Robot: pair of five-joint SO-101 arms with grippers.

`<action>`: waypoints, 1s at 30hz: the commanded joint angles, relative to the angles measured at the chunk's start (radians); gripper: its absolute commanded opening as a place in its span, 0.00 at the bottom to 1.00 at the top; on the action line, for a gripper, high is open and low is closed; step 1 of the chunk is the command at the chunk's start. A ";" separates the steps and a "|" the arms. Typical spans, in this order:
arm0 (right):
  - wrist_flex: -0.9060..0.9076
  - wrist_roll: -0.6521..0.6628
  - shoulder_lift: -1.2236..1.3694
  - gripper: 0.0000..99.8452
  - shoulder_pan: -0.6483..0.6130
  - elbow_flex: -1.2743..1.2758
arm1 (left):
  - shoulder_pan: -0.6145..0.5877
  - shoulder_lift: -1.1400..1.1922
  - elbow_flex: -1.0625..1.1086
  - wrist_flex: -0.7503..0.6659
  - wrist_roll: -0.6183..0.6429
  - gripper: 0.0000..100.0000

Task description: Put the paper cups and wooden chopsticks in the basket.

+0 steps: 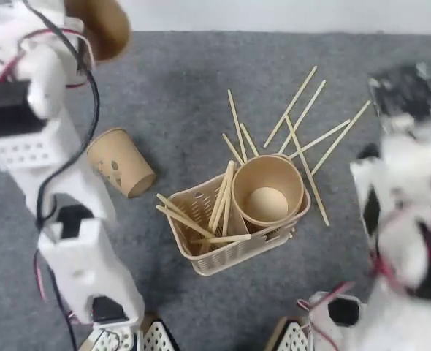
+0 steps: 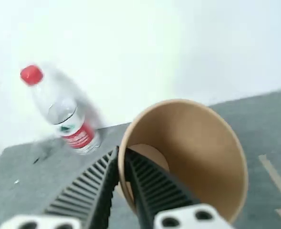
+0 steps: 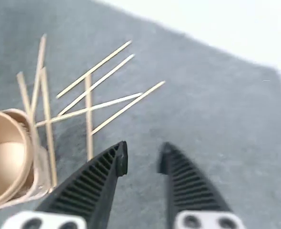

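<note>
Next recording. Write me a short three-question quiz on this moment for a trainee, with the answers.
1. True or false: the right gripper holds something.
2. The paper cup lying on its side is: A) on the mat, apart from the basket B) inside the basket C) held by the right gripper.
3. Fill in: the left gripper is shut on the rim of a ____.
Key: 1 false, its fingers are open and empty. 2 A. 3 paper cup.

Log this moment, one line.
left gripper: shut on held cup | right gripper: open | basket: upright cup, stowed chopsticks | table: fallen cup, loose chopsticks
</note>
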 commanded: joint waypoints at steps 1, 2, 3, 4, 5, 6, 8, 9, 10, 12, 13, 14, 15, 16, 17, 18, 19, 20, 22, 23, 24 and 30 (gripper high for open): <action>0.022 -0.012 -0.097 0.03 0.050 -0.003 | 0.100 -0.253 0.242 0.025 0.120 0.01; 0.022 -0.012 -0.117 0.03 0.058 -0.003 | 0.129 -0.307 0.312 0.023 0.144 0.01; 0.022 -0.011 -0.134 0.02 0.065 -0.002 | 0.164 -0.362 0.377 0.023 0.163 0.01; 0.022 -0.011 -0.151 0.01 0.071 0.002 | 0.204 -0.417 0.435 0.021 0.180 0.01; 0.021 -0.011 -0.166 0.00 0.077 0.015 | 0.247 -0.465 0.487 0.021 0.192 0.01; 0.012 -0.011 -0.183 0.01 0.079 0.038 | 0.290 -0.512 0.535 0.021 0.201 0.01; -0.018 -0.009 -0.217 0.01 0.079 0.117 | 0.373 -0.595 0.619 0.020 0.222 0.01; -0.042 -0.008 -0.240 0.01 0.079 0.173 | 0.408 -0.629 0.654 0.020 0.239 0.01; -0.074 -0.006 -0.263 0.01 0.079 0.242 | 0.439 -0.657 0.680 0.018 0.259 0.01; -0.157 -0.005 -0.323 0.01 0.079 0.399 | 0.483 -0.689 0.711 0.017 0.295 0.01; -0.206 -0.003 -0.358 0.01 0.081 0.489 | 0.499 -0.695 0.716 0.018 0.313 0.01; -0.255 -0.003 -0.394 0.01 0.084 0.583 | 0.512 -0.700 0.716 0.020 0.331 0.01; -0.311 -0.003 -0.433 0.01 0.101 0.683 | 0.523 -0.703 0.720 0.020 0.348 0.01; -0.375 -0.003 -0.473 0.01 0.124 0.786 | 0.532 -0.703 0.720 0.021 0.365 0.01; -0.446 -0.003 -0.515 0.01 0.151 0.885 | 0.546 -0.703 0.722 0.021 0.379 0.01; -0.519 -0.005 -0.559 0.01 0.183 0.985 | 0.560 -0.703 0.722 0.021 0.388 0.01; -0.595 -0.009 -0.604 0.01 0.220 1.080 | 0.574 -0.703 0.723 0.021 0.396 0.01; -0.656 -0.009 -0.650 0.01 0.255 1.166 | 0.594 -0.703 0.723 0.021 0.404 0.01; -0.733 -0.023 -0.740 0.01 0.306 1.306 | 0.643 -0.703 0.720 0.021 0.419 0.01; -0.739 -0.052 -0.783 0.01 0.318 1.353 | 0.669 -0.703 0.722 0.021 0.422 0.01; -0.725 -0.091 -0.822 0.01 0.325 1.387 | 0.698 -0.703 0.722 0.021 0.425 0.01; -0.647 -0.212 -0.993 0.01 0.318 1.485 | 0.816 -0.703 0.722 0.020 0.425 0.01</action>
